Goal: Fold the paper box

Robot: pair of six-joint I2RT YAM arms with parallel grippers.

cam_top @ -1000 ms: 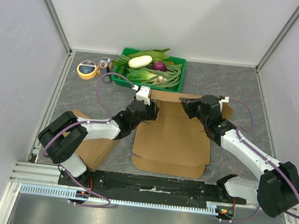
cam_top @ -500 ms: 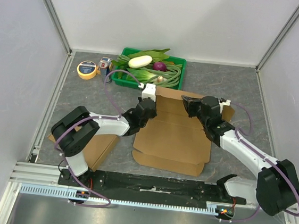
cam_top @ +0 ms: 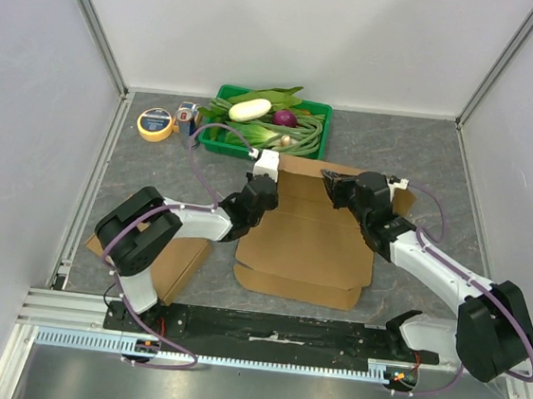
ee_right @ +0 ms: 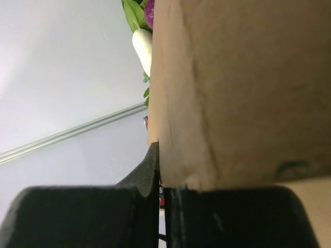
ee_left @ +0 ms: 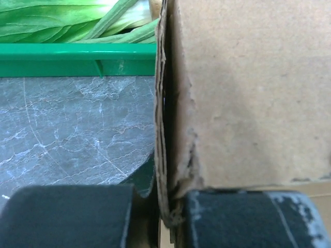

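- Pinching far flap point(cam_top: 300, 168) of paper box point(cam_top: 304, 251) at its left edge and near its middle; step in hand looks like raising that flap along its crease.
- Left end effector point(ee_left: 164, 209): nearly closed, pads clamped on flap's left edge. That edge is frayed.
- Right end effector point(ee_right: 164, 199): closed tight on flap's edge near its middle, cardboard betw. fingers.
- To do well: lift both sides at same rate and swing about the crease, don't pull. Uneven lift prob. twists or tears the worn edge. Mind green tray point(cam_top: 253, 150) just beyond.
- Box sits mid table point(cam_top: 145, 173), flat, broad face up, betw. the arms.
- Long axis seems near-to-far, only slightly. Crease runs L–R.
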